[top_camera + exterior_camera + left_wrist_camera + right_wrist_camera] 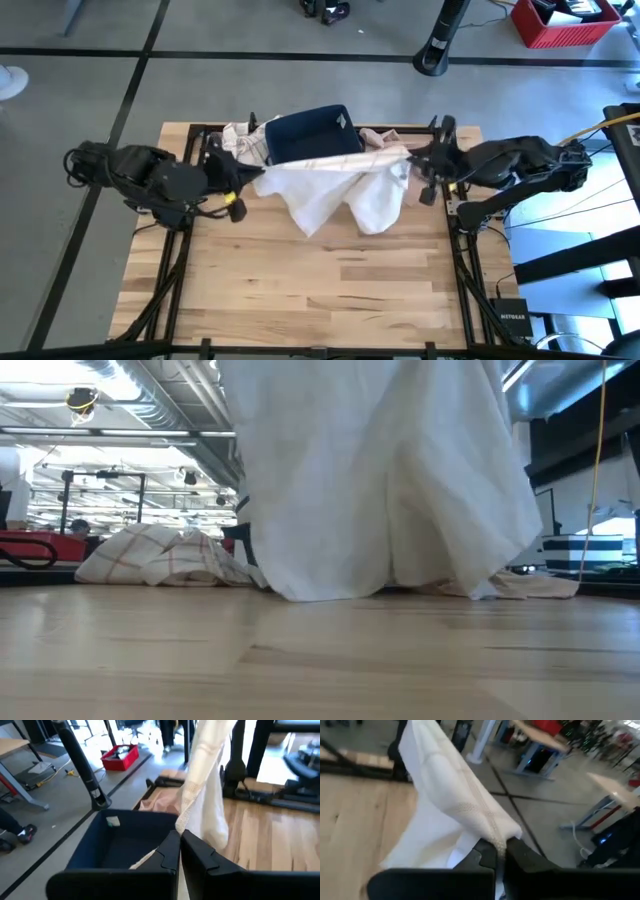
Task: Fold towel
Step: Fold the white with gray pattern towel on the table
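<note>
A white towel [335, 185] is stretched between my two grippers above the table's far half. Its top edge is pulled straight, and its lower folds [390, 585] reach the table top. My left gripper [247, 182] is shut on the towel's left end and my right gripper [413, 165] on its right end. Both wrist views show the cloth running away from the shut fingers, as the towel [207, 785] and the towel [445, 795]. My left gripper pinches the towel's left top edge [181, 822] between its two fingers, coming level from the table's left. The cloth is bunched there, and I cannot tell how many layers. The towel runs off toward the other arm and hangs below. My right gripper pinches the towel's right top edge [496, 839], a gathered hem, between its two fingers, coming level from the table's right. The cloth rises clear from the fingers and drapes down toward the table.
A dark blue bin [312, 133] stands at the table's far edge behind the towel. A checked towel [245, 140] lies in a heap on its left and a beige cloth [385, 135] on its right. Bare wood [320, 280] fills the table's near half.
</note>
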You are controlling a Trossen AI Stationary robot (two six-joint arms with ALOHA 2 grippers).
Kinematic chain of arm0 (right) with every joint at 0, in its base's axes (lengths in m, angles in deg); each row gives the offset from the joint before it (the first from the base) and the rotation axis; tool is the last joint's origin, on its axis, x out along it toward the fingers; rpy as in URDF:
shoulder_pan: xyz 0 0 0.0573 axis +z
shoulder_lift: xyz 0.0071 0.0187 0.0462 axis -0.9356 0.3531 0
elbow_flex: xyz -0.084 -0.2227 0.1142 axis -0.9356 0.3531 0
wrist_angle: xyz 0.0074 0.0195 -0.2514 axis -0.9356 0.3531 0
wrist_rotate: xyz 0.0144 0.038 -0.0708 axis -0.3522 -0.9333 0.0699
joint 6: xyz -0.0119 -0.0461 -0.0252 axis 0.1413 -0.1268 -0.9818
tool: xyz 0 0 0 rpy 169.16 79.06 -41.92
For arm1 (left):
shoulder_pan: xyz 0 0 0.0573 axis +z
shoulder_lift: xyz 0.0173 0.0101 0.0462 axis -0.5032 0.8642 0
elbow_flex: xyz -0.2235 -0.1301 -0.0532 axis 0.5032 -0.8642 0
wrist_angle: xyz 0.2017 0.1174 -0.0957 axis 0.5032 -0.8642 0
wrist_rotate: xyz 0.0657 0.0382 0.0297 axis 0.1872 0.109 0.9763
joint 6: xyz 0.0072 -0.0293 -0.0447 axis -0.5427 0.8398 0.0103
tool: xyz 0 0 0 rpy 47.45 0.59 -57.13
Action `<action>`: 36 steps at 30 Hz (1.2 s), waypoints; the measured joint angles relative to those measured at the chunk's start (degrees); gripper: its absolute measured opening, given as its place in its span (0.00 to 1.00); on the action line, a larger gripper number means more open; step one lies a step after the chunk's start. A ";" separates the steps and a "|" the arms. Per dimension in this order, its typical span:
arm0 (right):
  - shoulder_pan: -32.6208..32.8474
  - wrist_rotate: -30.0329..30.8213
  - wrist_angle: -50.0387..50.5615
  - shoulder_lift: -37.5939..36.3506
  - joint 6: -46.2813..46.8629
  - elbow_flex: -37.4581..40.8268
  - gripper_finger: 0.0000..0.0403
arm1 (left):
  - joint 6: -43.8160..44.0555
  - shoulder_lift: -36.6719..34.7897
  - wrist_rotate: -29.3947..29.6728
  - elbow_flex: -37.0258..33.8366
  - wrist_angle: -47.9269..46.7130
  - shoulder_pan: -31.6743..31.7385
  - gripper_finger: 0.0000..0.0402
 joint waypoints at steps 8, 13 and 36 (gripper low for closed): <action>0.06 -9.71 8.11 2.57 5.66 0.02 0.03 | 5.82 3.76 0.86 -4.05 0.94 -8.29 0.01; 3.33 -13.28 8.12 2.60 8.04 0.02 0.03 | 11.50 6.65 5.18 -9.52 2.84 -17.13 0.01; 11.36 -13.27 0.60 4.56 7.32 3.69 0.03 | 19.81 10.39 18.88 -12.91 19.66 -32.51 0.00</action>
